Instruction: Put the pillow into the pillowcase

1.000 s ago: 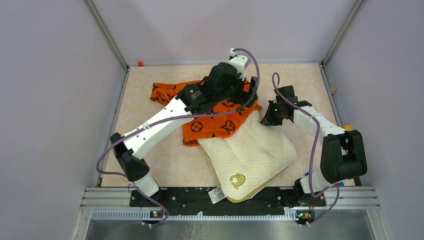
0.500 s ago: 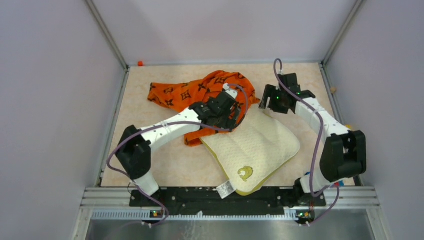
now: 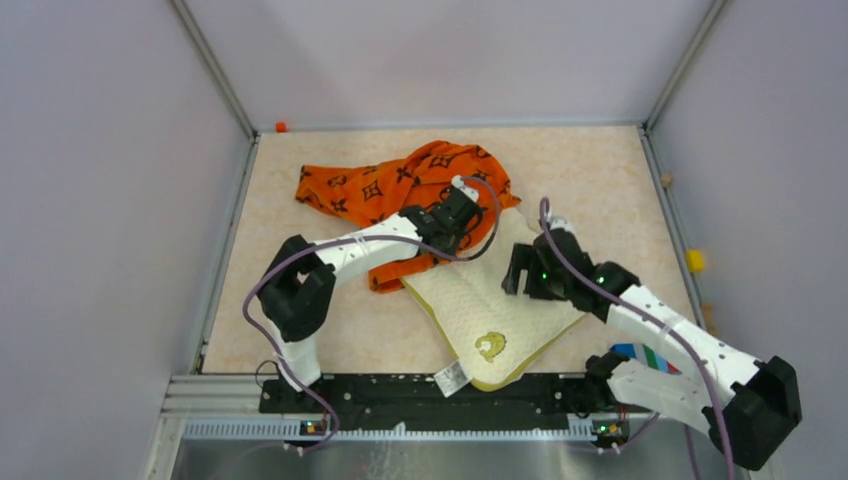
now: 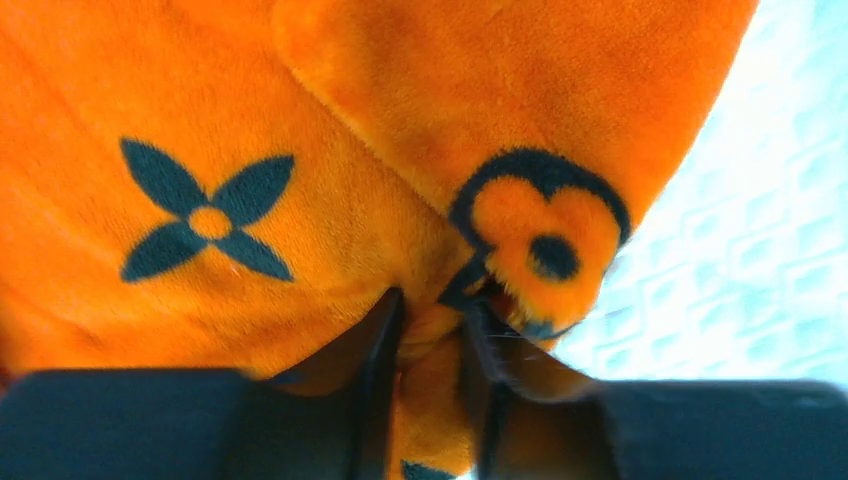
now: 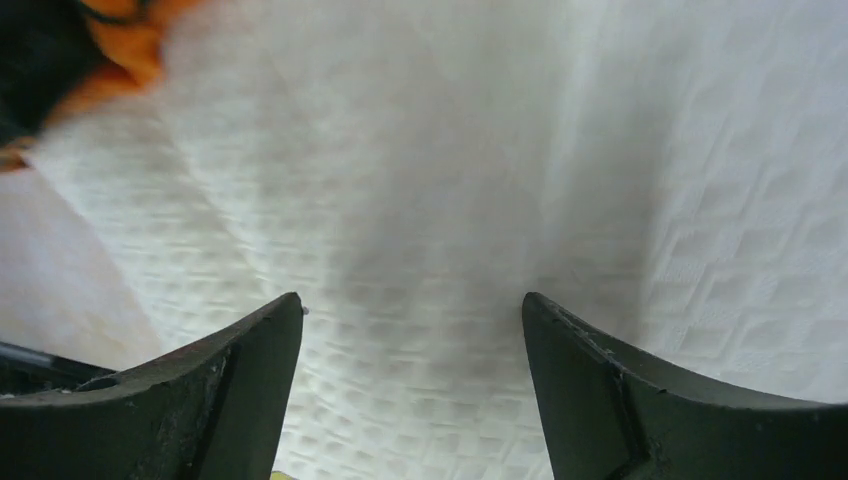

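Left hand point(image 4: 430, 322) is pinched tight on a fold of the floppy orange fabric pillowcase with black flower prints point(image 3: 400, 180), which is bunched at the far corner of the quilted white pillow with yellow trim point(image 3: 470, 300). Right hand point(image 5: 412, 310) has its fingers wide apart right over the pillow. Both things lie on the beige counter point(image 3: 600, 170)

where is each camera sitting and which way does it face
Top external: above and behind the arm bases, looking down on the table, pillow and pillowcase; both arms show.
Left wrist: on the left arm, facing orange pillowcase fabric; the left pincer pinches a fold.
Right wrist: on the right arm, facing the pillow; the right pincer stands open.
Shared: both wrist views show the pillow's quilted surface.
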Robot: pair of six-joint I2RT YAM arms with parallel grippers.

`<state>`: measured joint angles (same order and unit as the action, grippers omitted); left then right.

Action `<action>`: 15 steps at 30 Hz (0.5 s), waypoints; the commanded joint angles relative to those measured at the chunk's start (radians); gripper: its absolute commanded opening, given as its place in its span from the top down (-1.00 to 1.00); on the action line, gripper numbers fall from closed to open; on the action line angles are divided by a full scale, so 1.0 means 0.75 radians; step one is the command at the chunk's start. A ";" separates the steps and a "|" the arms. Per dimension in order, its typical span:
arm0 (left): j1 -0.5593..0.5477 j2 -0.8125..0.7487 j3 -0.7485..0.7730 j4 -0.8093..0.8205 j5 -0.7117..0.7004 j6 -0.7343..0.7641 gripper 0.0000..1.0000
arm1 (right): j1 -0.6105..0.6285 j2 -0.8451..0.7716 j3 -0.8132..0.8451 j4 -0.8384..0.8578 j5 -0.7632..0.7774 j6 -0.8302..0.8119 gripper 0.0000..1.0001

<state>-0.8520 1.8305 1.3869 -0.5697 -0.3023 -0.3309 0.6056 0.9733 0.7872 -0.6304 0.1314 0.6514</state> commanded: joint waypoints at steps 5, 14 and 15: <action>-0.018 -0.021 0.228 -0.151 0.105 -0.014 1.00 | 0.078 0.211 -0.271 0.357 0.025 0.182 -0.04; -0.125 -0.245 0.471 -0.140 0.468 -0.182 1.00 | -0.036 0.366 0.240 0.441 -0.079 0.033 1.00; -0.142 -0.253 0.499 -0.123 0.484 -0.197 1.00 | -0.036 0.385 0.296 0.448 -0.102 0.030 1.00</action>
<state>-0.9031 1.7359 1.6508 -0.7254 -0.1135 -0.3901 0.5915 1.2224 0.7879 -0.4515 0.0994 0.7094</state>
